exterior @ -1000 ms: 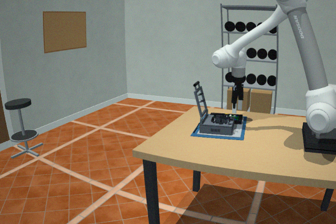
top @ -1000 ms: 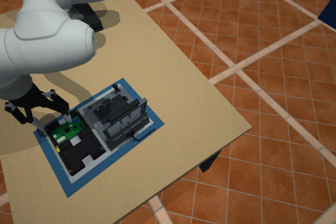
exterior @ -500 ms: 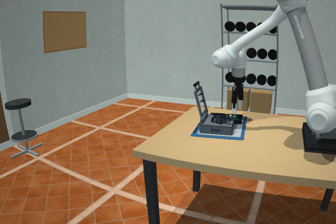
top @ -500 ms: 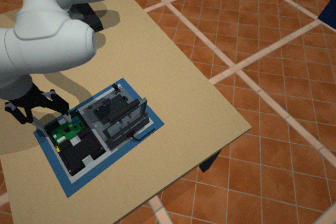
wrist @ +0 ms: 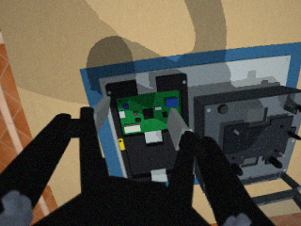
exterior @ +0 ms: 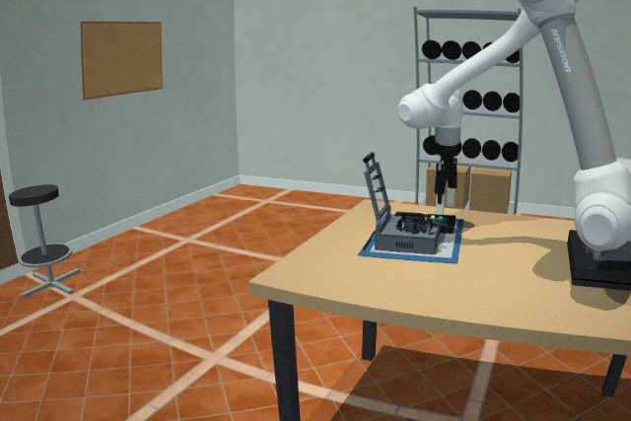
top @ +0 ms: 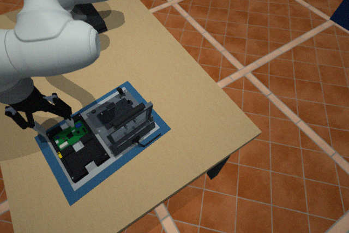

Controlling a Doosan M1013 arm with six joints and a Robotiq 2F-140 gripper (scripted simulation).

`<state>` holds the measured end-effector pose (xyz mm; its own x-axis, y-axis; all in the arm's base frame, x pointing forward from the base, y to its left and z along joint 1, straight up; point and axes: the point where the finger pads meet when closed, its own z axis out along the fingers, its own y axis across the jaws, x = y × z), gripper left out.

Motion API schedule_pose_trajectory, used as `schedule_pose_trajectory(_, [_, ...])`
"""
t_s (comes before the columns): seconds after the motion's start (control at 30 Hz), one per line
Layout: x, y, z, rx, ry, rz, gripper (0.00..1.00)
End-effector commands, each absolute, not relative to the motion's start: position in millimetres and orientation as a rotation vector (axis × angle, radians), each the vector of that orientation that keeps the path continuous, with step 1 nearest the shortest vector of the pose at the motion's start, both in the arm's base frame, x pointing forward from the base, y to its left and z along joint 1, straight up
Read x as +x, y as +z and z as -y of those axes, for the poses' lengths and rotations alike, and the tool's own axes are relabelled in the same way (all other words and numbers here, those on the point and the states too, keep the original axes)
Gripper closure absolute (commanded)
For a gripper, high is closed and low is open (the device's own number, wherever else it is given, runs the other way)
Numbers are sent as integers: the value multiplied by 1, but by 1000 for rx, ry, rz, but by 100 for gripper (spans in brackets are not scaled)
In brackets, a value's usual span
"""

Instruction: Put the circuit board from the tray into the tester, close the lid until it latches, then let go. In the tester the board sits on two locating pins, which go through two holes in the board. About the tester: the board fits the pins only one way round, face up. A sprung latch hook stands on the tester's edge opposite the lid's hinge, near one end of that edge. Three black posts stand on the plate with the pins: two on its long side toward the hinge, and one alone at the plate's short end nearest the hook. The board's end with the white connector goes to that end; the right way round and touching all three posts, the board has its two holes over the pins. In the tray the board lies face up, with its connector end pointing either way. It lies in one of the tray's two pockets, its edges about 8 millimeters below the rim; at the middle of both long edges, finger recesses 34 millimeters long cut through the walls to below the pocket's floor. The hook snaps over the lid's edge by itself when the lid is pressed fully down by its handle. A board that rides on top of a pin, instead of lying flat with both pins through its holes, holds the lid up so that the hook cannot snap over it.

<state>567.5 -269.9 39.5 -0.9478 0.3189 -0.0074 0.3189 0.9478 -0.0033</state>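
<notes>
The green circuit board (top: 71,136) lies face up in the far pocket of the black tray (top: 77,151). It also shows in the wrist view (wrist: 148,113), with white parts near its left end. My gripper (top: 49,123) is open and empty, a little above the tray. In the wrist view my gripper (wrist: 139,111) has one finger pad over each short end of the board. The grey tester (top: 121,120) stands right beside the tray, its lid (exterior: 378,192) swung open and upright. Its pin plate (wrist: 254,137) is uncovered.
Tray and tester sit on a white sheet on a blue mat (top: 112,165) near the table's corner. The tray's near pocket (top: 81,161) holds nothing. The arm's base (exterior: 598,265) stands at the table's far side. A shelf (exterior: 468,101) stands behind.
</notes>
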Motion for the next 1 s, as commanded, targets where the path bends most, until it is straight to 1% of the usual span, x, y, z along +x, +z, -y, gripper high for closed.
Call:
schedule_pose_trajectory(0.0, [568, 40, 270, 506, -7, -3093, 42])
schedule_pose_trajectory(0.97, [578, 40, 263, 506, -7, -3093, 42])
